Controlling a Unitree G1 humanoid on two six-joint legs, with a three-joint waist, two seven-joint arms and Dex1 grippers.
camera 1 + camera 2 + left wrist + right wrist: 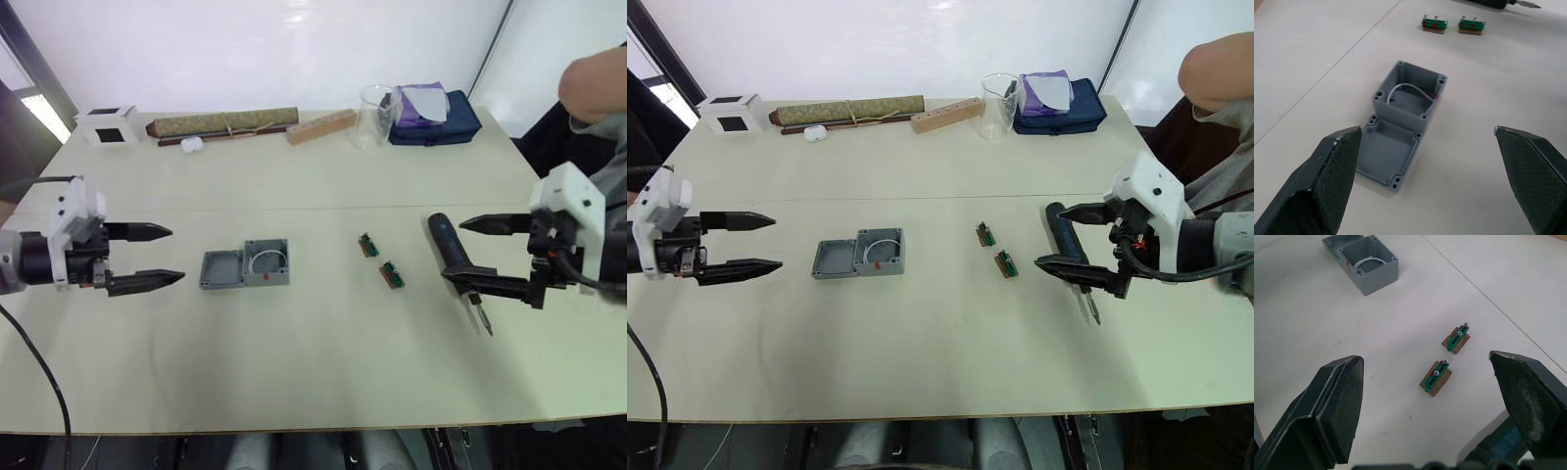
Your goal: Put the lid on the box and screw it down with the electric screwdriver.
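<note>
lid [220, 270] lies inside-up on the table [313, 372], touching the left side of the box [266, 262], which stands open with its wire loop showing. nothing assembled yet.

left gripper [147, 257] is spread wide and empty, tips pointing straight at the lid, which sits just ahead of the fingers [1332, 166] and off to one side of the gap, box right behind it. left arm is clearly the nearer one for the lid, so my read is that the next move is a forward reach, close on the lid edges, flip and seat it.

right gripper [475, 255] is also wide and not gripping. screwdriver [453, 255] lies flat on the table below its fingers, the lower one passing over the barrel. long axis runs across the finger line, bit end toward the near table edge, butt end away. looks staged for a pinch across the barrel.

two small green boards [1444, 360] lie between the box and the right fingertips, off the left arm's path.
</note>
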